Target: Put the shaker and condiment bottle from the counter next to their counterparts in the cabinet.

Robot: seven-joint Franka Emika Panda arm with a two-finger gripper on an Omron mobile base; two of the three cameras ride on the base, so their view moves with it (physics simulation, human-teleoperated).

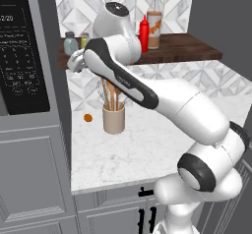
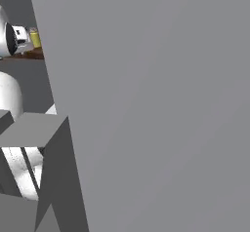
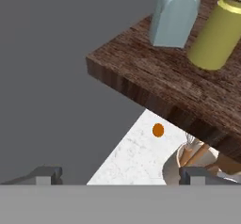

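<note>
- While you look across the marble tabletop (image 1: pixel 147 144), you'll see it carries a beige utensil holder (image 1: pixel 113 119) and a small orange ball (image 1: pixel 88 118).
- You have the wooden cabinet shelf (image 1: pixel 182 48) holding the red condiment bottle (image 1: pixel 143 33) just beside the tall clear bottle (image 1: pixel 154 27).
- Your yellow-green shaker (image 3: pixel 216 35) stands close beside the blue-grey shaker (image 3: pixel 175 15).
- Your fingers (image 3: pixel 120 175) are spread wide, gripping nothing, in front of the shelf.

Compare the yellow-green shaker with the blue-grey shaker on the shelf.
The yellow-green shaker is a round cylinder; the blue-grey shaker tapers upward with flatter sides. Colour differs: yellow-green against pale blue-grey. Both stand upright, side by side, on the dark wooden shelf.
</note>
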